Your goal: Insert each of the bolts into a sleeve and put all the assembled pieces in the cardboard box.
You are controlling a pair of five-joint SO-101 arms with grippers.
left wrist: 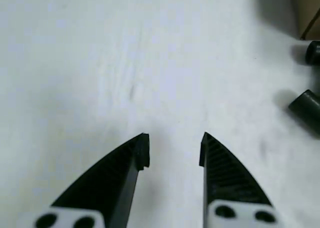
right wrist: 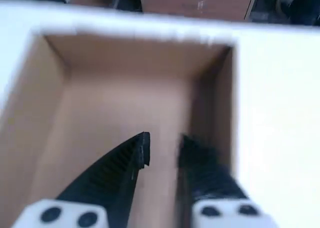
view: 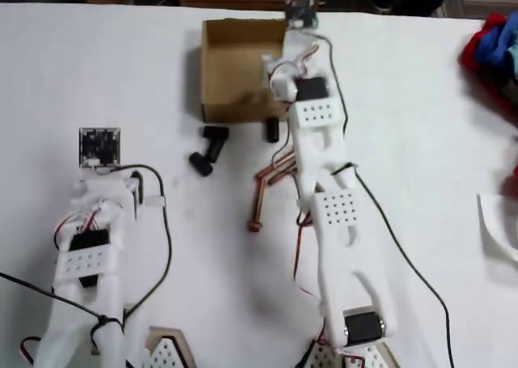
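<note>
The open cardboard box (view: pixel 231 69) stands at the table's far middle. My right gripper (right wrist: pixel 164 150) hangs over its inside with the fingers a little apart and nothing between them; bare cardboard floor (right wrist: pixel 110 123) shows below. Just in front of the box lie black pieces: several short cylinders of like size. I cannot tell bolts from sleeves. My left gripper (left wrist: pixel 173 150) is open low over bare table at the near left, with two black pieces (left wrist: pixel 306 106) (left wrist: pixel 313 52) off to its side.
The right arm (view: pixel 328 166) stretches from the near edge to the box, with copper-coloured rods lying beside it. Coloured cloth (view: pixel 494 40) and a white object (view: pixel 498 226) lie at the right edge. White table (view: pixel 121 69) stretches left of the box.
</note>
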